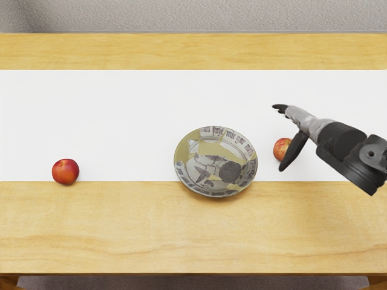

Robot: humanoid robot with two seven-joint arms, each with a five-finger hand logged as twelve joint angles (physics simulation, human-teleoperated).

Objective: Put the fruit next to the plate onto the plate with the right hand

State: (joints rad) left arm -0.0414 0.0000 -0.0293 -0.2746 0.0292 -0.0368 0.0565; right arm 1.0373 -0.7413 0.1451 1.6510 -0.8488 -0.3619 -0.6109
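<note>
**Head view.** We are looking down at a slant on one wooden table, along which one white runner is lying. On it we are counting one plate, two fruits and one hand.

The patterned plate, grey and olive with dark figures, is sitting at the runner's near edge, slightly right of centre.

The orange-red fruit, the task's thing, is resting on the runner just beside the plate's right rim, with a narrow strip of white showing between them.

The red fruit is lying well apart from both, far to the left at the runner's near edge.

The right hand, its arm coming in from the right edge, is hovering by the orange-red fruit. Its fingers are standing apart and are clasping nothing. One dark fingertip is pointing left above the fruit, and another finger is slanting down across the fruit's right side. We cannot tell whether that finger is touching it.
</note>
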